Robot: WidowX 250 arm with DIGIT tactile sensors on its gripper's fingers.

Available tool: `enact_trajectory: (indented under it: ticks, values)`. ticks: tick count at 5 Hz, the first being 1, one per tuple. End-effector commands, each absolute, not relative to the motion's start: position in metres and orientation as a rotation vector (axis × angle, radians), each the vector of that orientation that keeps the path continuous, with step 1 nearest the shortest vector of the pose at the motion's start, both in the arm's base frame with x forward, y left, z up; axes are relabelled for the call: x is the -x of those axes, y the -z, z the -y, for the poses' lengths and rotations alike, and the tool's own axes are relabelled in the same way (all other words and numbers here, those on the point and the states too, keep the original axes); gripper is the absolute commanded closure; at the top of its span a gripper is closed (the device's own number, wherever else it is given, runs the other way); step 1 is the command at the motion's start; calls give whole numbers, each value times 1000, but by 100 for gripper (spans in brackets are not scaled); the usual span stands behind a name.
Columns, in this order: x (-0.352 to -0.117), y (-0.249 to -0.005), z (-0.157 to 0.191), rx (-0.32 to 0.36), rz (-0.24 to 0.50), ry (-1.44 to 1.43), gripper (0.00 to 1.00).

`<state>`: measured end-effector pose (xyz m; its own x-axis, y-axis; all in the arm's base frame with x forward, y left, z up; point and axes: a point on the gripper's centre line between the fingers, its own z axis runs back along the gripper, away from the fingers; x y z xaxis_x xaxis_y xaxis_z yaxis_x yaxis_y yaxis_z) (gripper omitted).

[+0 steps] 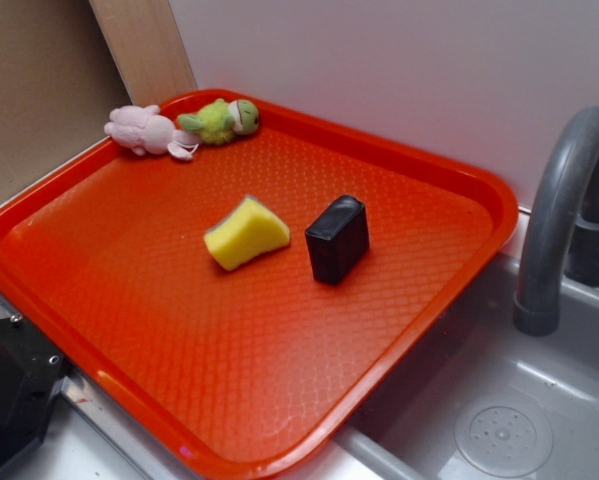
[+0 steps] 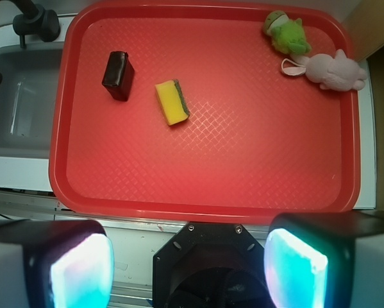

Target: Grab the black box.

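Our gripper [image 2: 188, 263] sits nearest, fingers [image 2: 70, 269] spread wide w/ nothing between, short of the red tray [image 2: 204, 205]. We see the black box [image 2: 118, 75] mid-tray, just beside the yellow sponge [image 2: 172, 101].

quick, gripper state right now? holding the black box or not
Gripper: open and empty, pads wide apart, hanging above the near edge of the red tray. The black box sits untouched on the tray beside the yellow sponge.
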<state>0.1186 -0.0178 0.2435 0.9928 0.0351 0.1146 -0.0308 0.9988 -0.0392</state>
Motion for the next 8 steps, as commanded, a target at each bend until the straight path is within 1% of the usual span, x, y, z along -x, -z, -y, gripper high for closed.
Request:
enact_trajectory:
  ticks: [1,2,3,4,5,6,7,8]
  values:
    - [-119,-243,18,37,116,-33,0]
    - [-169,-217,56,26,152,86,0]
    - [-205,-192,80,13,241,79,0]
    - [-238,-152,101,-15,269,71,0]
    - [-258,-116,89,-6,282,-91,0]
    - [-282,-90,91,53,228,-124,0]
    - [-296,-75,104,147,168,-133,0]
    - [-308,-68,120,181,118,-76,0]
